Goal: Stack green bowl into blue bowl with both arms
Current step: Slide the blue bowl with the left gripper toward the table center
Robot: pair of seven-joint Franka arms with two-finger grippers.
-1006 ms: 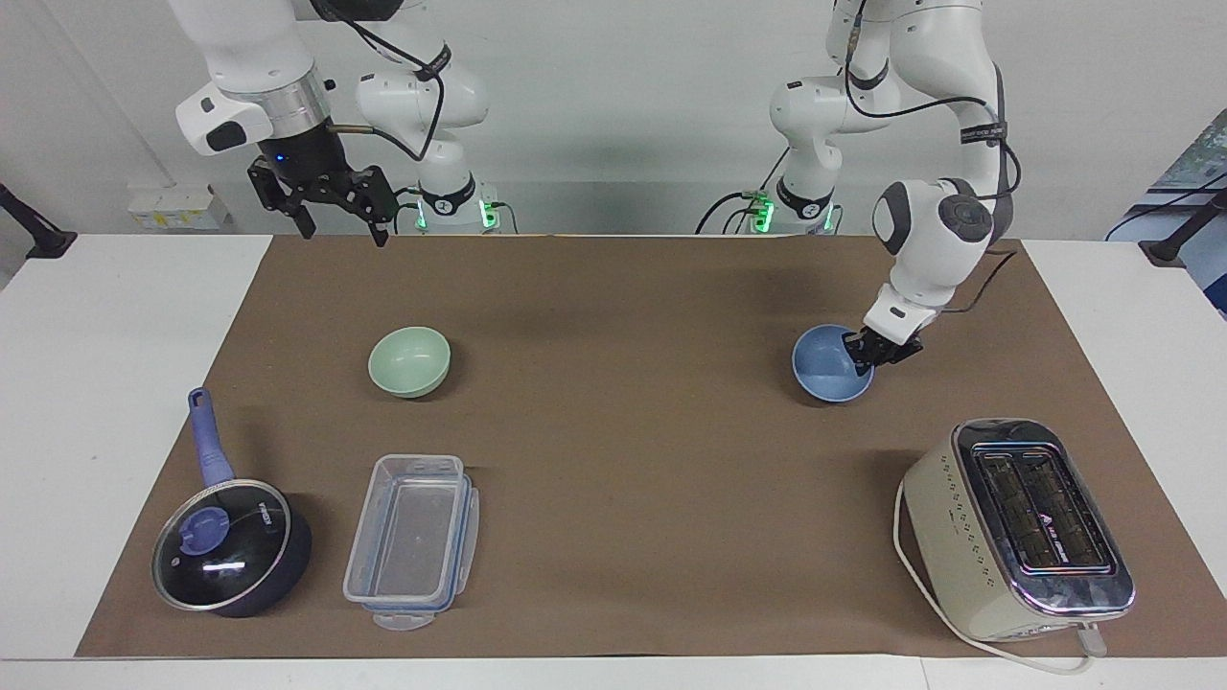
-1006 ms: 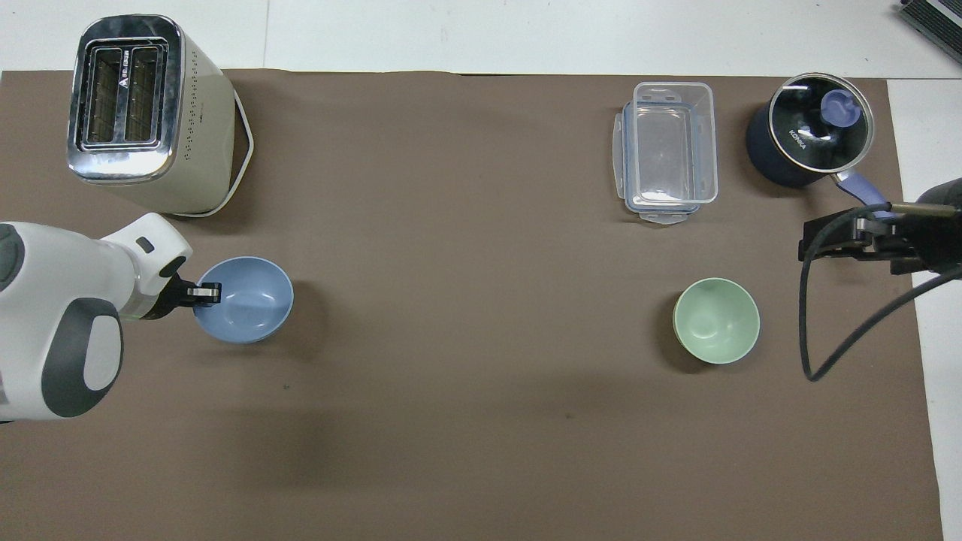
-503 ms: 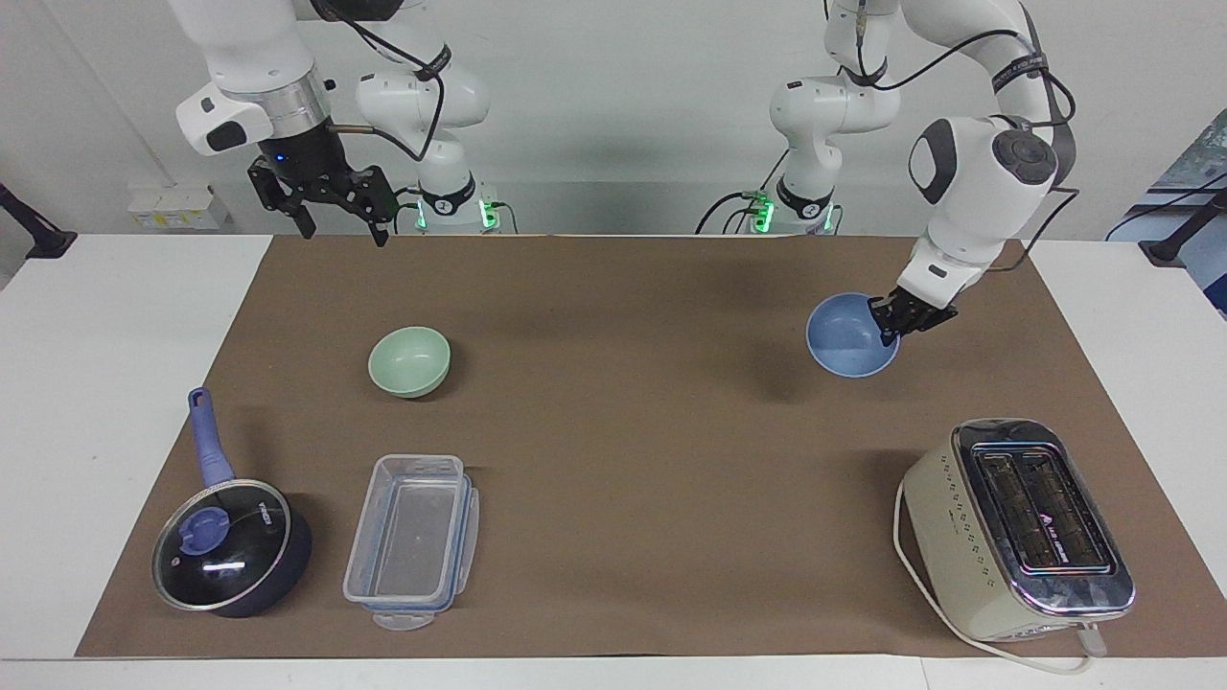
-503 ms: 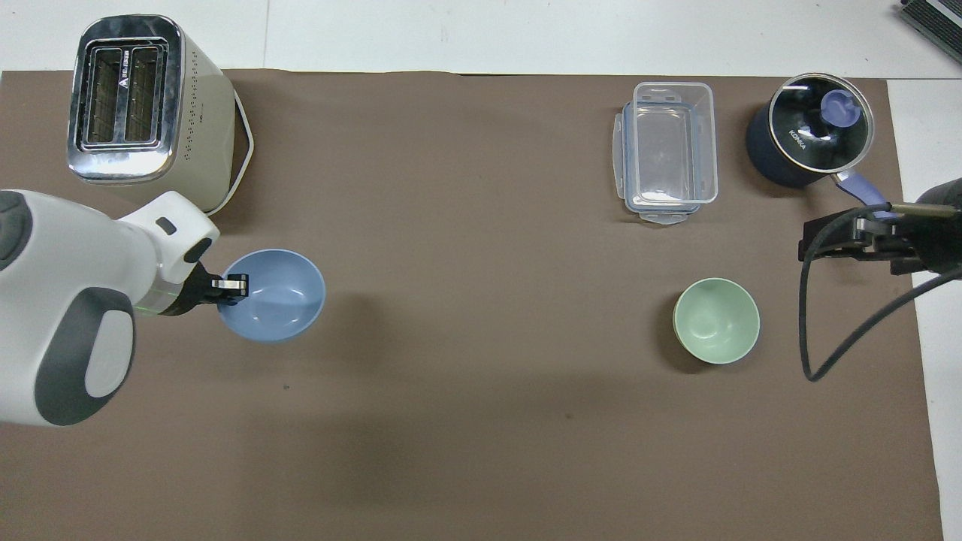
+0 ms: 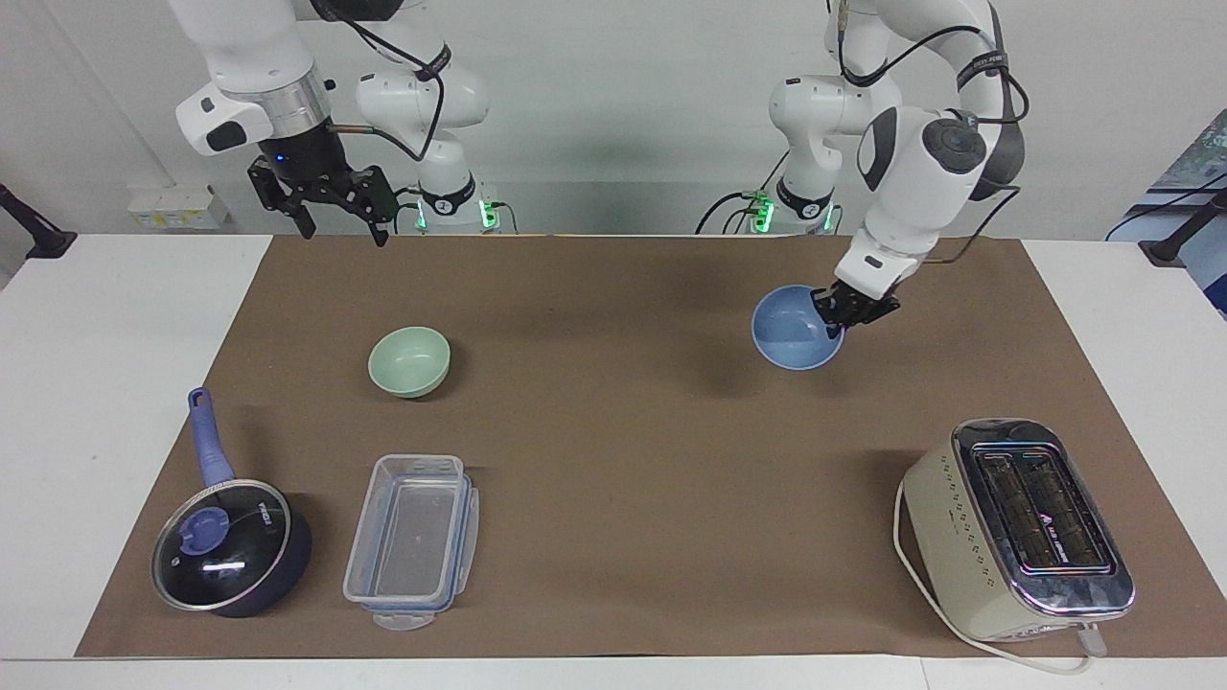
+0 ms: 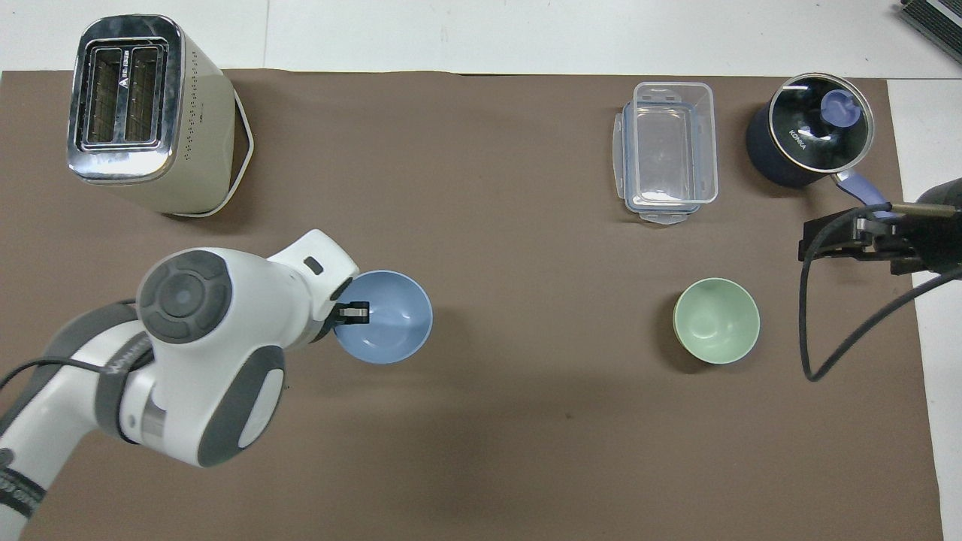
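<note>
The blue bowl (image 5: pixel 792 337) hangs upright above the brown mat, held by its rim; it also shows in the overhead view (image 6: pixel 391 319). My left gripper (image 5: pixel 844 312) is shut on that rim, at the side toward the left arm's end; it shows in the overhead view (image 6: pixel 347 313) too. The green bowl (image 5: pixel 409 360) sits upright on the mat toward the right arm's end, and shows in the overhead view (image 6: pixel 716 321). My right gripper (image 5: pixel 337 218) waits open in the air toward the right arm's end, apart from the green bowl.
A cream toaster (image 5: pixel 1018 529) stands at the left arm's end, farthest from the robots. A clear plastic container (image 5: pixel 413 540) and a dark lidded saucepan (image 5: pixel 230 544) with a blue handle lie farther from the robots than the green bowl.
My left gripper has lifted the blue bowl off the mat and carried it toward the middle of the table. The right arm and green bowl have not moved.
</note>
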